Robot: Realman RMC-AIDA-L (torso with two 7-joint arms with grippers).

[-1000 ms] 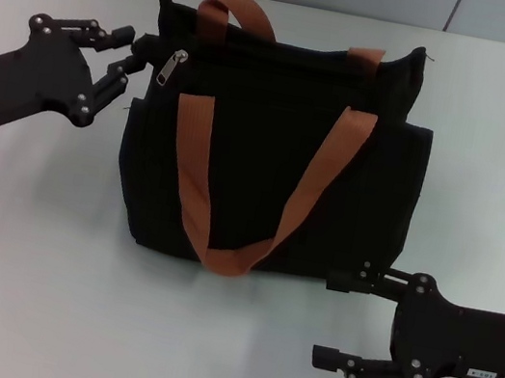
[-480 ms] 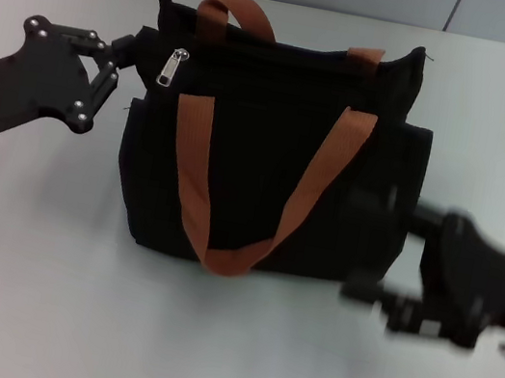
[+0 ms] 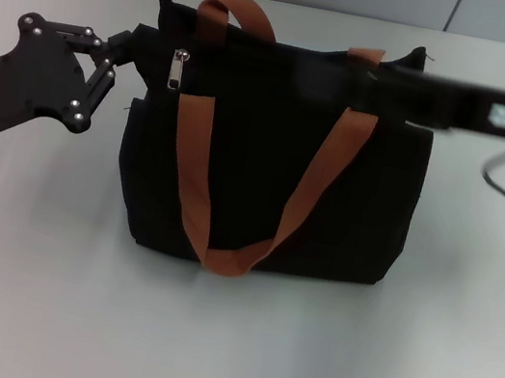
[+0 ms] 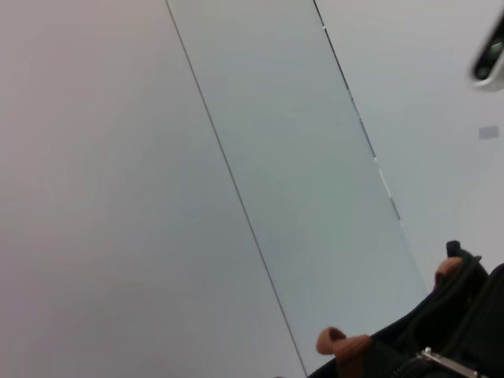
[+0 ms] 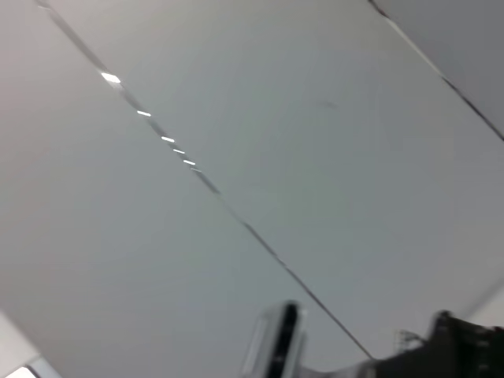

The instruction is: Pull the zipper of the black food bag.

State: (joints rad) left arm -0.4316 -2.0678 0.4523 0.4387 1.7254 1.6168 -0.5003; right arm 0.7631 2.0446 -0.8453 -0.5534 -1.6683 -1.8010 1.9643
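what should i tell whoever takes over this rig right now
Left gripper: shut on the bag's top left corner, just left of the zipper.
Right gripper: blurred in motion over the bag's top right corner; fingers unreadable, holding nothing that shows.
Bag: upright on the table, brown handles draped down the front.
Zipper: silver tab hangs at the left end of the track, untouched.
Done: the corner is pinned.
Left: probably bring the right gripper to the tab, grip it and pull it along the top edge while the left holds the bag.
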